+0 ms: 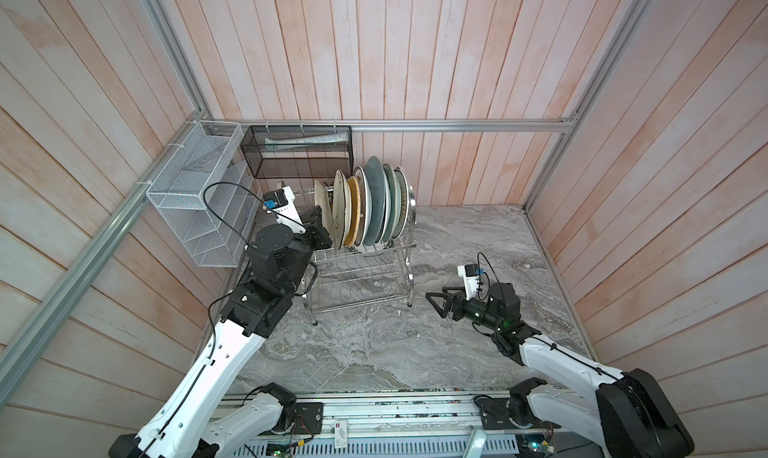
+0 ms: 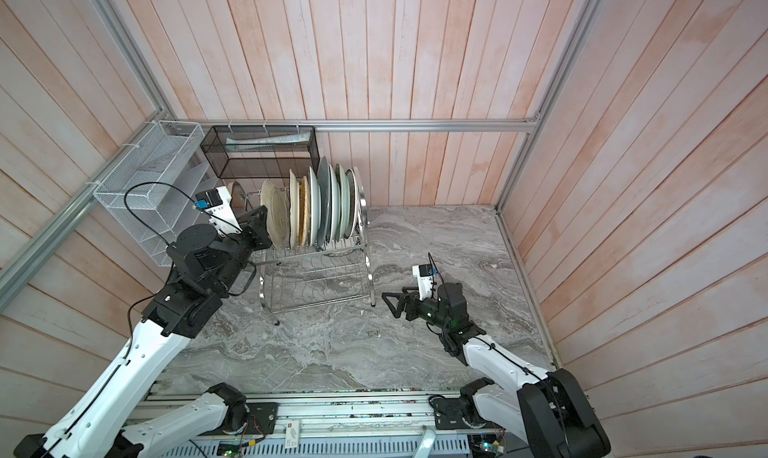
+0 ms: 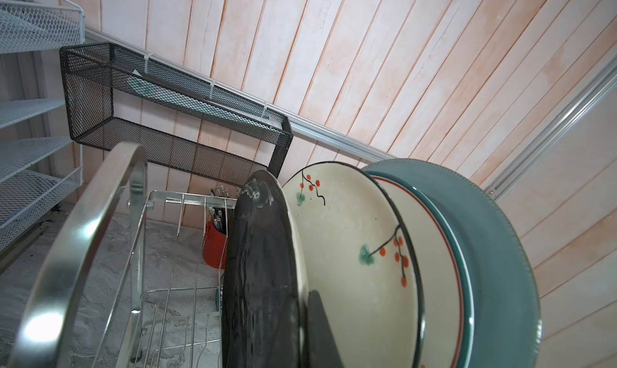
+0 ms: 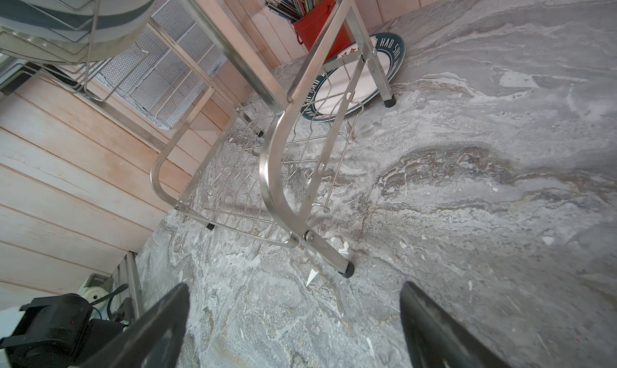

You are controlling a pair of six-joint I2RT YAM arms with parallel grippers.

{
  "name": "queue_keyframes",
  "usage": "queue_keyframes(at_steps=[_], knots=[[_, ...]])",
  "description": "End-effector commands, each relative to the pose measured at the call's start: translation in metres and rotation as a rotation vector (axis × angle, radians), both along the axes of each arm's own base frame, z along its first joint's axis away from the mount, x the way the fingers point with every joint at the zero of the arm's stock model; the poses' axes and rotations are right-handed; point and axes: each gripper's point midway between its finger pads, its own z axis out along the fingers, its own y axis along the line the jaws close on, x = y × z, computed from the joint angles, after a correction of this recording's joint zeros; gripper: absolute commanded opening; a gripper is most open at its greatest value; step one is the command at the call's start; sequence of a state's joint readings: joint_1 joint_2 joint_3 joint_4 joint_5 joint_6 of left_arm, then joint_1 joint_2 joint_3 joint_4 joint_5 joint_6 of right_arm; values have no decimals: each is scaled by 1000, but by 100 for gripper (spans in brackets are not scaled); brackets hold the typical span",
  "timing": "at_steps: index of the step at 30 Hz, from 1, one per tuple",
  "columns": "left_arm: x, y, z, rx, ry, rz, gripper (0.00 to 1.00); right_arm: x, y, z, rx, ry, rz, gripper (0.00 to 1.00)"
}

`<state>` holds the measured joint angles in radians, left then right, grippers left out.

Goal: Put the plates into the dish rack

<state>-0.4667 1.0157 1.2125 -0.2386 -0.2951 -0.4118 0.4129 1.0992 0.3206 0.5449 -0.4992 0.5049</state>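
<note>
Soft, even, bright light fills every view and shadows are weak; only a faint grey shade lies on the table (image 4: 467,149) under the rack (image 4: 270,169) ahead of the right gripper (image 4: 293,286), whose near fingers (image 4: 157,326) are blurred. Beside the left gripper (image 3: 302,303), the rack's steel arch (image 3: 43,326) flares white and the black plate (image 3: 260,266) shows streaky sheen. In both top views the wall boards (image 1: 415,40) (image 2: 415,40) bow outward at the edges.

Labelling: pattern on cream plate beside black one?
Cream round plate: red berries, black twigs; left wrist view.
</note>
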Motion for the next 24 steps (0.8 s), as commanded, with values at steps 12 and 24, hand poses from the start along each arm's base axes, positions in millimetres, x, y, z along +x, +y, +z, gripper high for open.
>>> queue_keyframes(at_steps=[12,24], knots=[[10,2,-16,57,30,125,0,-4,3,3,15,-6,21,98],[0,-4,-31,56,56,80,0,-5,2,3,13,-12,18,98]])
